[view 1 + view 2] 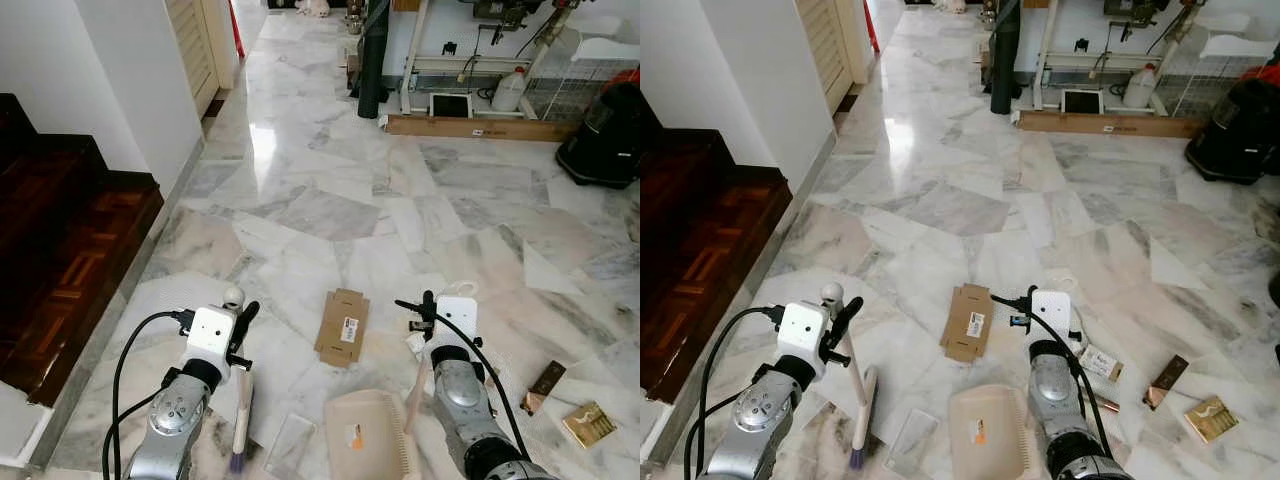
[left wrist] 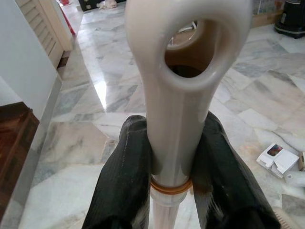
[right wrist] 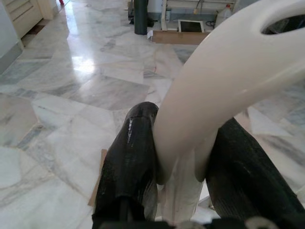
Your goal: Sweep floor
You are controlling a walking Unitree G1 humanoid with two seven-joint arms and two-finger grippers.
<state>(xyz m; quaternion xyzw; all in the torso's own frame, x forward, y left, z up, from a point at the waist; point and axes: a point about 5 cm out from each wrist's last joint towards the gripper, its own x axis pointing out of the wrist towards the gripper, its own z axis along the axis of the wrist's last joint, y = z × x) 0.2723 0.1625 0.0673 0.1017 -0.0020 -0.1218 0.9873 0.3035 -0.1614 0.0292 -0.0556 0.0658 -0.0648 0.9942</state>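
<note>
My left gripper (image 1: pixel 240 325) is shut on the cream handle of a hand brush (image 1: pixel 243 400), whose purple bristles (image 1: pixel 237 460) point down at the marble floor. In the left wrist view both black fingers (image 2: pixel 124 176) press on the handle just under its hanging loop (image 2: pixel 190 43). My right gripper (image 1: pixel 425 305) is shut on the curved handle (image 3: pixel 214 86) of a cream dustpan (image 1: pixel 368 435), which lies low between the arms. A flattened cardboard piece (image 1: pixel 342 326) lies on the floor just ahead, between the two grippers. A clear plastic wrapper (image 1: pixel 290 440) lies beside the brush.
Small boxes and scraps (image 1: pixel 588 424) litter the floor at the right. Dark wooden stairs (image 1: pixel 70 250) rise on the left beside a white wall. Far ahead are a wooden plank (image 1: pixel 470 127), a black roll (image 1: pixel 373 60) and a black vacuum (image 1: pixel 605 135).
</note>
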